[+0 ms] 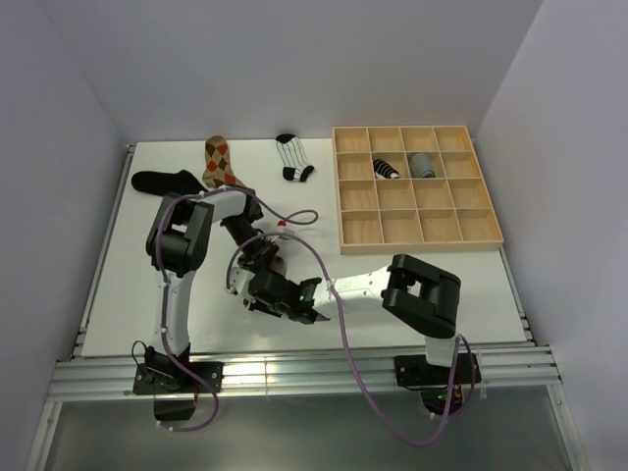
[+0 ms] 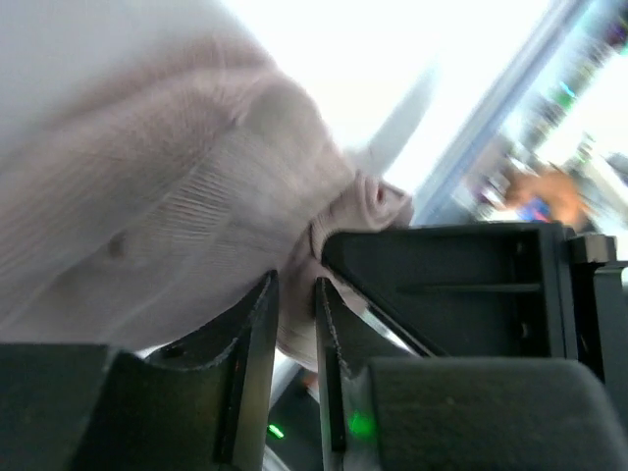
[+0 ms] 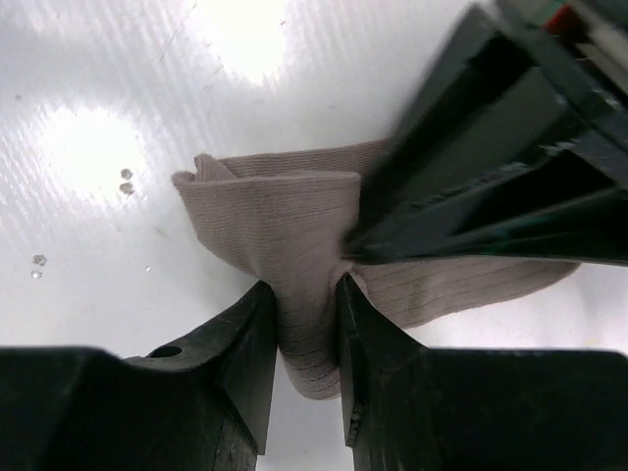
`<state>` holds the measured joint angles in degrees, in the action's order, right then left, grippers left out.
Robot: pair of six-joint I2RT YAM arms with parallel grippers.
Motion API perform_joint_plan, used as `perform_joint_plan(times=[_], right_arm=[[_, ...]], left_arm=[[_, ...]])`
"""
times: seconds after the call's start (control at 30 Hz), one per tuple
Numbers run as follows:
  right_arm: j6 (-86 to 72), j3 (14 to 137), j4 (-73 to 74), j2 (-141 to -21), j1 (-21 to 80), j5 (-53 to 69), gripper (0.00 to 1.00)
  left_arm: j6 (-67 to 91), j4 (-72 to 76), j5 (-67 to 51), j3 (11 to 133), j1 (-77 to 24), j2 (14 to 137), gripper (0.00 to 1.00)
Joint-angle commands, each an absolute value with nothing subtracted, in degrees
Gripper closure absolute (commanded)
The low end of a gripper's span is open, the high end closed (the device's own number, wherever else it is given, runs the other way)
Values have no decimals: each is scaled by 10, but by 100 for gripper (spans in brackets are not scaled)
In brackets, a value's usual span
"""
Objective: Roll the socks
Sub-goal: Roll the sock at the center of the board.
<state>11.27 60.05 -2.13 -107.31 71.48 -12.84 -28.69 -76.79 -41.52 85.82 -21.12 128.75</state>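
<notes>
right gripper point(image 3: 306, 289) is clamped on a fold of the taupe sock point(image 3: 285, 226), its two dark fingers pinching the ribbed fabric at the sock's near edge. the sock lies on the white table point(image 1: 118, 294), partly folded over itself, in the near middle of the surface between the two arms. left gripper point(image 2: 296, 294) meets it from the far side. its jaws stand narrow with a bunched bit of the same sock between them, but they are opening to release the fabric. in the right wrist view its black body crosses over the sock's right part.

a small green light point(image 1: 297, 291) glows on the left gripper. coloured shapes behind the left fingers are too blurred to read.

at the far edge lie three loose socks, well apart from the grippers: a black sock point(image 1: 165, 182) touching a tan-orange argyle sock point(image 1: 218, 162), and a striped sock point(image 1: 293, 157). the wooden tray point(image 1: 340, 186) sits far right. two neighbouring compartments of its second row hold rolls — a black banded roll point(image 1: 386, 168) and a grey roll point(image 1: 421, 164).
</notes>
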Motion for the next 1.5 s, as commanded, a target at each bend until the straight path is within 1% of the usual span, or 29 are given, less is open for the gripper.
perform_joint_plan(times=[0.0,0.07,0.13,0.17,0.3,0.4,0.43,0.5,0.6,0.73,0.8,0.9,0.93,0.97,1.03,1.17,1.33,1.47], right_arm=[[82,610,27,-1071,683,-24,74],[74,613,42,-1068,670,-3,75],[69,615,55,-1068,661,48,75],[65,617,60,-1068,650,61,76],[55,632,90,-1079,622,127,77],[47,652,109,-1096,592,205,77],[42,659,116,-1102,584,250,77],[35,686,140,-1127,557,283,77],[24,734,186,-1168,526,340,77],[14,828,264,-1228,498,389,77],[11,845,285,-1251,490,414,76],[5,867,300,-1273,473,451,75],[3,872,303,-1279,469,458,75],[2,883,309,-1286,461,464,75],[-16,894,320,-1304,454,478,75],[-39,933,341,-1339,438,512,75],[-67,971,359,-1372,419,533,74],[-80,996,372,-1404,410,553,74]], left_arm=[[-264,-634,-402,860,-197,1203,73],[-235,-587,-400,858,-187,1179,72],[-215,-550,-396,846,-182,1144,73],[-193,-532,-376,842,-178,1134,73],[-151,-452,-337,808,-171,1088,77],[-133,-407,-313,781,-162,1058,79],[-130,-395,-306,772,-159,1047,80],[-124,-378,-283,748,-155,1018,79],[-121,-331,-264,709,-150,971,74],[-125,-276,-223,659,-149,908,74],[-128,-237,-205,624,-149,865,73],[-134,-196,-192,581,-146,811,71],[-138,-185,-191,568,-146,797,68],[-154,-181,-204,551,-146,785,66],[-170,-174,-214,534,-147,757,64],[-265,-191,-253,497,-160,718,62],[-363,-170,-236,406,-208,631,56],[-431,-160,-235,344,-264,569,45]])
